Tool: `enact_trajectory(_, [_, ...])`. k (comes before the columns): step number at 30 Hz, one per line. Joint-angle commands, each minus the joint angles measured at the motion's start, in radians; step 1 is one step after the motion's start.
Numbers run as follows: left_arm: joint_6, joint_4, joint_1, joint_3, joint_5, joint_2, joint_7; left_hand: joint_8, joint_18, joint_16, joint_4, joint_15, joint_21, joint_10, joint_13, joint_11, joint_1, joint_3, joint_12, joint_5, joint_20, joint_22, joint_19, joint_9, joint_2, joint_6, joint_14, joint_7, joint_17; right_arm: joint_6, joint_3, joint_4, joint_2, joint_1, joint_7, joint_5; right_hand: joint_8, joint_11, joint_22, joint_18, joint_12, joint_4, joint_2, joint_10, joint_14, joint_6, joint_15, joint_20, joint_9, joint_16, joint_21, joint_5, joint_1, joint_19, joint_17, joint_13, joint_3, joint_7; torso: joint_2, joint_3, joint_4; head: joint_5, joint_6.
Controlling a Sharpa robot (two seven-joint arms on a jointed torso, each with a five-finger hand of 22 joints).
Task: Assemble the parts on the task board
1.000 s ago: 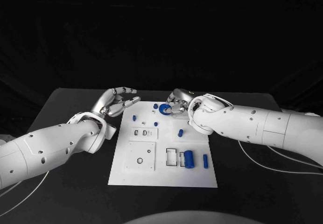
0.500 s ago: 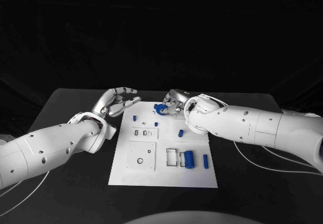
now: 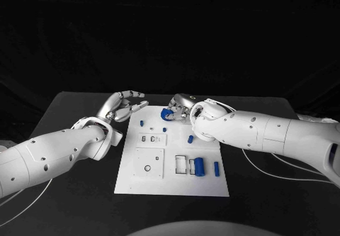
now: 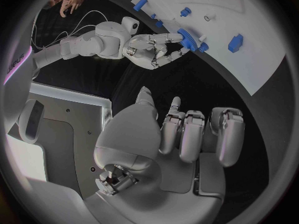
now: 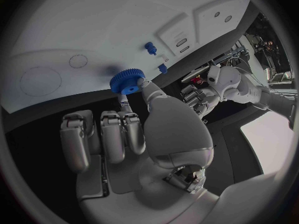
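Pinching a blue gear (image 3: 166, 114) at the task board (image 3: 172, 184) far edge, right robot hand (image 3: 180, 109); left robot hand (image 3: 125, 107) released.

1. Your two arms wear smooth white shells dotted with small dark screw holes.
2. Each ends in a silver, segmented robot hand: left robot hand (image 3: 125, 107), right robot hand (image 3: 179, 109).
3. Thin white cables trail beneath both forearms.

— What's around me?
— A black table (image 3: 70, 105) under me, black cloth (image 3: 170, 44) hung behind it, folds faint.
— And the light?
— Dim beyond the table; the backdrop stays dark.
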Motion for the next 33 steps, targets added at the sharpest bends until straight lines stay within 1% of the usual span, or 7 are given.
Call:
enact_trajectory(1, [0.004,0.002,0.001,0.001,-0.003,0.002,0.009,-0.006,-0.002,0.003,0.000,-0.007,-0.002,0.106,0.263,-0.006,0.003,-0.005,0.002,0.006,-0.005,0.248,0.080,-0.001,0.005,0.007,0.102,0.025,0.263,0.000,0.000,-0.005,0.008,0.000,0.013,-0.023,-0.003,0.008,0.263,-0.007,0.004,0.000,-0.001,0.103,0.106,0.002,0.009,0.008,0.002,0.004,0.004,-0.001,-0.009,0.103,0.263,0.263,0.004,-0.002,-0.001,0.0005,-0.0006,-0.003,0.000])
enact_trajectory(4, [0.004,0.002,0.001,0.001,-0.003,0.003,0.008,-0.006,-0.002,0.003,0.000,-0.007,-0.002,0.106,0.263,-0.006,0.003,-0.005,0.002,0.006,-0.005,0.248,0.080,-0.001,0.005,0.007,0.102,0.025,0.263,0.004,0.000,-0.014,0.018,-0.001,0.012,-0.023,-0.003,0.008,0.263,-0.007,0.004,0.000,-0.001,0.103,0.106,0.002,0.009,0.008,0.002,0.004,0.004,-0.001,-0.009,0.103,0.263,0.263,0.004,-0.002,-0.001,0.0005,-0.0010,0.003,-0.003])
enact_trajectory(7, [0.005,0.003,0.001,0.001,-0.003,0.002,0.008,-0.006,-0.002,0.003,0.000,-0.007,-0.002,0.106,0.263,-0.006,0.003,-0.005,0.002,0.006,-0.005,0.248,0.080,-0.001,0.005,0.007,0.102,0.025,0.263,0.009,0.000,-0.021,0.025,-0.001,0.011,-0.023,-0.004,0.009,0.263,-0.007,0.004,0.001,0.000,0.103,0.106,0.001,0.009,0.009,0.002,0.004,0.004,-0.002,-0.009,0.103,0.263,0.263,0.005,-0.002,0.000,0.0001,0.0019,-0.001,-0.003])
enact_trajectory(10, [0.003,0.006,0.001,0.001,-0.003,0.000,0.008,-0.006,-0.002,0.003,0.000,-0.007,-0.002,0.106,0.263,-0.006,0.003,-0.005,0.002,0.006,-0.005,0.248,0.080,-0.001,0.005,0.007,0.102,0.025,0.263,0.013,0.000,-0.027,0.031,-0.001,0.012,-0.023,-0.004,0.009,0.263,-0.007,0.004,0.001,0.000,0.103,0.106,0.001,0.009,0.009,0.002,0.004,0.004,-0.002,-0.009,0.103,0.263,0.263,0.005,-0.002,0.000,-0.0002,0.0001,0.000,-0.004])
enact_trajectory(20, [0.001,0.009,0.001,0.001,-0.003,-0.003,0.006,-0.006,-0.002,0.003,0.000,-0.007,-0.002,0.106,0.263,-0.006,0.003,-0.005,0.002,0.006,-0.005,0.248,0.080,-0.001,0.005,0.007,0.102,0.025,0.263,0.013,0.000,-0.048,0.045,-0.007,0.014,-0.023,-0.005,0.009,0.263,-0.007,0.004,0.002,0.001,0.103,0.106,0.000,0.010,0.009,0.002,0.004,0.004,-0.003,-0.010,0.103,0.263,0.263,0.006,-0.001,-0.001,-0.0001,0.0016,-0.005,-0.003])
enact_trajectory(30, [-0.001,0.011,0.002,0.001,-0.003,-0.005,0.003,-0.007,-0.002,0.003,-0.001,-0.007,-0.002,0.106,0.263,-0.006,0.004,-0.006,0.002,0.006,-0.005,0.247,0.079,-0.001,0.005,0.008,0.102,0.025,0.263,0.025,0.000,-0.052,0.048,-0.009,0.010,-0.023,-0.008,0.011,0.263,-0.007,0.004,0.003,0.000,0.103,0.106,-0.005,0.012,0.011,0.002,0.004,0.004,-0.007,-0.013,0.103,0.263,0.263,0.008,0.001,-0.001,-0.0002,-0.0008,-0.001,-0.008])
enact_trajectory(33, [-0.002,0.011,0.002,0.001,-0.003,-0.006,0.003,-0.007,-0.002,0.003,-0.001,-0.007,-0.002,0.106,0.263,-0.006,0.004,-0.006,0.002,0.006,-0.005,0.247,0.079,-0.001,0.005,0.008,0.102,0.025,0.263,0.025,0.000,-0.056,0.050,-0.010,0.010,-0.023,-0.009,0.011,0.263,-0.007,0.004,0.004,0.000,0.103,0.106,-0.007,0.012,0.012,0.001,0.004,0.004,-0.008,-0.013,0.103,0.263,0.263,0.008,0.001,-0.001,0.0001,0.0005,-0.003,-0.007])
